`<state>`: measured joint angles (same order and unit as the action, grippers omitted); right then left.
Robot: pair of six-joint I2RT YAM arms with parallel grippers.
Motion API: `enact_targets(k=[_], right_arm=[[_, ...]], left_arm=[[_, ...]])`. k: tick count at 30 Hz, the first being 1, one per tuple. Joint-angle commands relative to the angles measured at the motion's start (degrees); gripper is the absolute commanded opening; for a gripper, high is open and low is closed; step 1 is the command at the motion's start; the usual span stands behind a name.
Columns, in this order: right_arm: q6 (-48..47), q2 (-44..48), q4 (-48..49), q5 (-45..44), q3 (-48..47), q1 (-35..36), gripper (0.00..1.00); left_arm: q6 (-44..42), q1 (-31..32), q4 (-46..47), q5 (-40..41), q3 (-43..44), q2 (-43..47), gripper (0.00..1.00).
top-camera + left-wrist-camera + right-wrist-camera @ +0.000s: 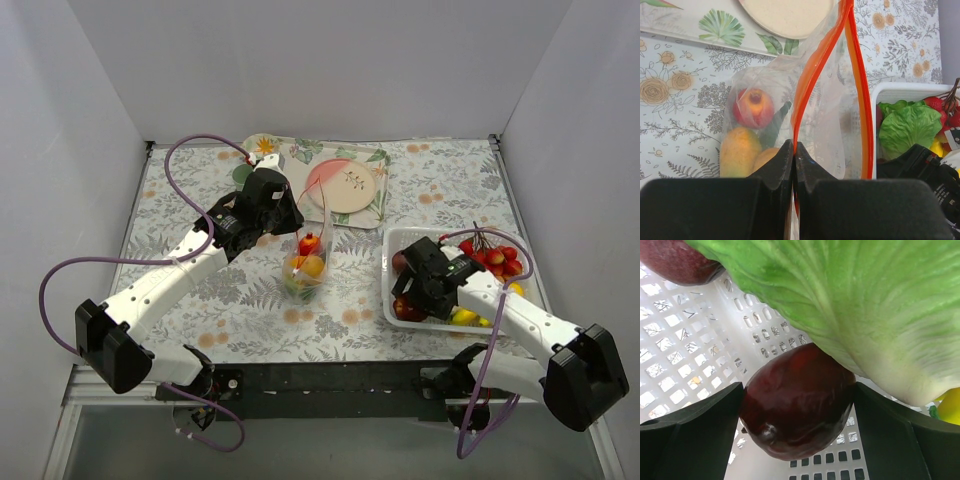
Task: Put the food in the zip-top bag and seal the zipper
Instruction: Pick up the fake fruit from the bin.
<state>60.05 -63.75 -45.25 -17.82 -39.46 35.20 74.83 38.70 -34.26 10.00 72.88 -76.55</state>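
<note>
Right gripper (799,410) holds between its 2 fingers (695,435) a dark red apple (795,395) in the basket (685,330) beside lettuce (865,305), smooth, hard and likely slippery, best held across its middle, while left gripper (793,150), shut tight, pinches the zipper (812,75) of the light, floppy bag (832,130) holding fruit (754,107).

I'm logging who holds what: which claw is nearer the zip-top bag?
Left. The left claw is shut on the zipper of the zip-top bag; the right claw is apart from it, in the white basket, closed around a dark red fruit.
</note>
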Motion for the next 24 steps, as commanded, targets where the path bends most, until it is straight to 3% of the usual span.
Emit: enact_targets(k=[1, 3, 9, 16, 24], right_arm=[[-0.10, 3.10, -0.79, -2.30, -1.75, -0.57, 0.48], [-1.25, 4.50, -1.41, -3.27, -4.29, -0.57, 0.32], [-5.90, 6.18, -1.94, -0.90, -9.04, -0.66, 0.10], [-14.16, 7.23, 2.80, 3.05, -15.89, -0.66, 0.06], [-18.56, -0.05, 11.23, 9.65, -28.37, 0.31, 0.03]], left_arm=[[0.14, -0.38, 0.07, 0.81, 1.12, 0.71, 0.00], [0.14, -0.38, 0.07, 0.90, 1.21, 0.53, 0.00], [1.11, -0.38, 1.21, -0.15, 0.51, 0.35, 0.00], [3.48, -0.38, 4.37, -2.97, -1.34, -0.35, 0.00], [6.12, -0.38, 7.71, -5.52, -3.27, -2.63, 0.00]])
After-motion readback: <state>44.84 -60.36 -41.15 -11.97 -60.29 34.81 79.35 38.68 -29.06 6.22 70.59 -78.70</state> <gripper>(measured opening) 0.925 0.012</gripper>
